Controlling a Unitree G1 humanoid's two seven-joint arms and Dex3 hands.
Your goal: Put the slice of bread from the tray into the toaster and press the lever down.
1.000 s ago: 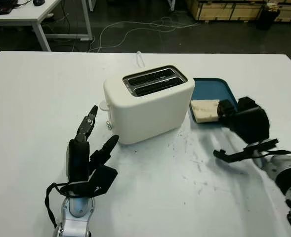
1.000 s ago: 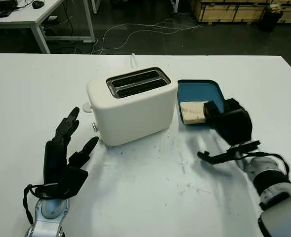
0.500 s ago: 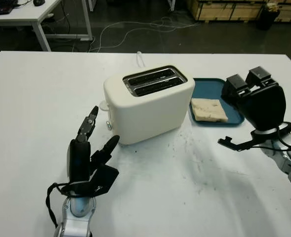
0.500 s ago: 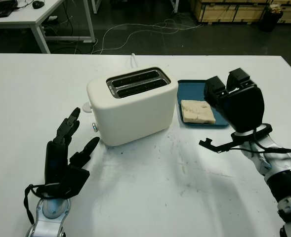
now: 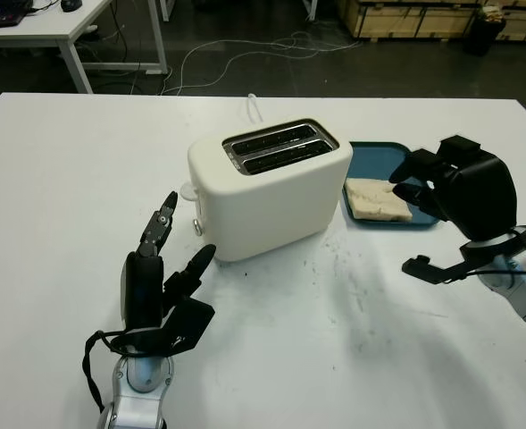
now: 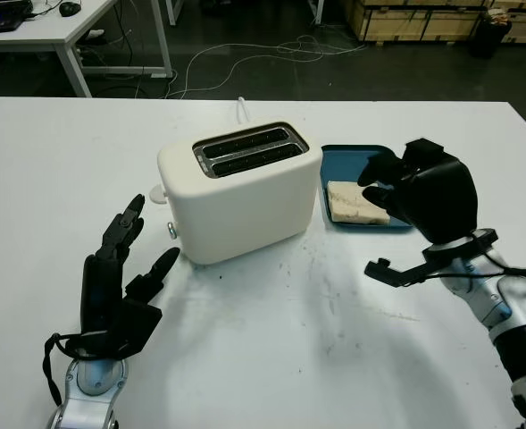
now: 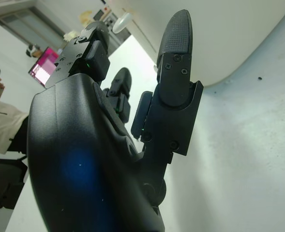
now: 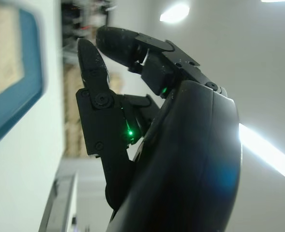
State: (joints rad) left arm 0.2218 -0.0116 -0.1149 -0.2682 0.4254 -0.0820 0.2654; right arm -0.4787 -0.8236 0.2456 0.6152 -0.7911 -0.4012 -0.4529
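- Left eye view: the slice of bread lies on the blue tray beside the white toaster; the right hand hovers over it, fingers still mostly curled, holding nothing.
- Left wrist view: the left hand, open, stands near the toaster's front.
- Right wrist view: the tray's rim sits beyond the fingertips.

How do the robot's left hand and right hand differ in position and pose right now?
The left hand is held above the table in front of the toaster; the right hand is about as high, over the blue tray by the bread slice. The left points forward; the right tilts upward. Both hold nothing.
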